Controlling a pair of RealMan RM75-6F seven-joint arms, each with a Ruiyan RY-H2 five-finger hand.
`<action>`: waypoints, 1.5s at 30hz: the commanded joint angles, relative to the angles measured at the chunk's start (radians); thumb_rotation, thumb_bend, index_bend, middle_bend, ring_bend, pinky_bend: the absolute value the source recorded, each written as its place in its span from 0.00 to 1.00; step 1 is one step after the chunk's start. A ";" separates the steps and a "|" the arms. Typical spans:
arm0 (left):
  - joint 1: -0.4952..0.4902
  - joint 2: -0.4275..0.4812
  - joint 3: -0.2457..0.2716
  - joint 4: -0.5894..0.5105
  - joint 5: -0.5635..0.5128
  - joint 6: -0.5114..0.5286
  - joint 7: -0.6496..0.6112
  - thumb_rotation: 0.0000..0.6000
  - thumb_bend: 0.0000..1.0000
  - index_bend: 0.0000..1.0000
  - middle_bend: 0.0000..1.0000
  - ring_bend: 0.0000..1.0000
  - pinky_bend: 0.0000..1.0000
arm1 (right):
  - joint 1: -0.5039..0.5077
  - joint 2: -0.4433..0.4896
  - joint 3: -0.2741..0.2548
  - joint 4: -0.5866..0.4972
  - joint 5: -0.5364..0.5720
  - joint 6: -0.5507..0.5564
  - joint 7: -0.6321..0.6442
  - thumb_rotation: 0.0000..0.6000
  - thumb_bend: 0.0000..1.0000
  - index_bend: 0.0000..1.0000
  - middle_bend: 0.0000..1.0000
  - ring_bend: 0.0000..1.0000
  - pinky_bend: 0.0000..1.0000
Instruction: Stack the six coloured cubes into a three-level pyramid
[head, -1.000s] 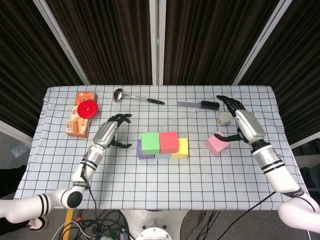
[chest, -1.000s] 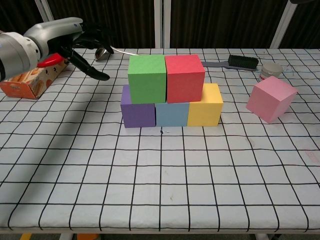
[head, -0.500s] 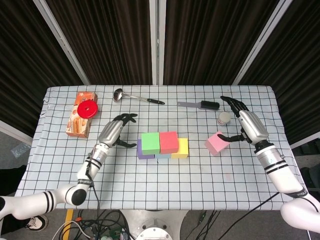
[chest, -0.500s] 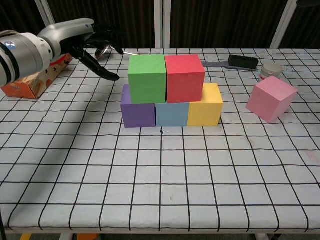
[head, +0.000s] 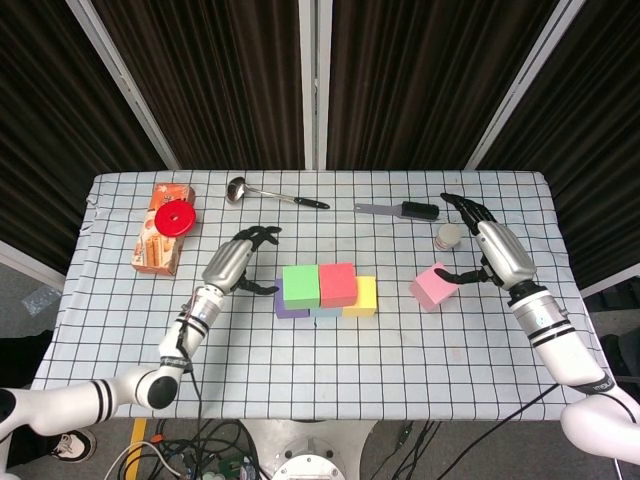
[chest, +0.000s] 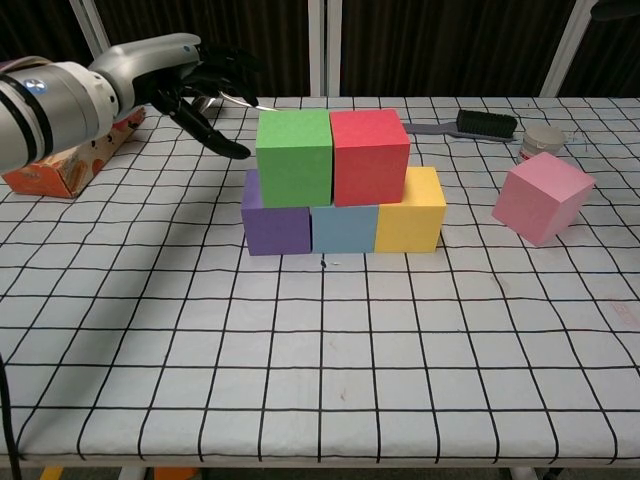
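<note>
Since the earlier frames the left hand (head: 243, 262) has drifted closer to the stack, its fingers spread and holding nothing, hovering just off the green cube's (head: 300, 285) outer side; in the chest view the left hand (chest: 200, 85) shows its dark fingertips (chest: 234, 151) reaching toward that cube's upper corner without clearly touching it. Nothing else has shifted except the right hand, slightly to the right. On the checked worktop (head: 330, 370) the bottom row runs purple cube (chest: 274, 222), light blue cube (chest: 343, 227) and yellow cube (chest: 412, 215), pressed side by side, with the green cube and the red cube (chest: 369, 155) sitting on them as the second level, also touching each other. Off to the right, well apart from the stack, the pink cube (head: 432, 288) rests on the cloth, turned at an angle to the grid. Beside it the right hand (head: 492, 247) has its fingers apart: the thumb is high above the cube while the other fingers point away toward the back of the worktop, and the cube is not clamped. Left of that hand lie a brush (head: 402, 210) and a small round jar (head: 450, 235). Further left at the back are a ladle (head: 268, 193) and an orange box (head: 162, 228) with a red disc (head: 176, 217) on top.
</note>
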 joint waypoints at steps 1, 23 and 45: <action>-0.004 -0.003 0.000 0.004 -0.002 -0.001 0.002 1.00 0.00 0.13 0.25 0.08 0.11 | -0.002 0.001 0.000 0.002 -0.001 -0.001 0.004 1.00 0.10 0.00 0.04 0.00 0.00; -0.032 -0.016 0.000 0.010 -0.026 -0.010 0.017 1.00 0.00 0.13 0.25 0.08 0.11 | -0.029 0.006 0.004 0.021 -0.033 0.007 0.058 1.00 0.10 0.00 0.04 0.00 0.00; 0.009 0.039 0.034 -0.008 -0.042 0.026 0.041 1.00 0.00 0.13 0.25 0.08 0.11 | -0.035 0.009 0.004 0.031 -0.053 0.003 0.078 1.00 0.10 0.00 0.04 0.00 0.00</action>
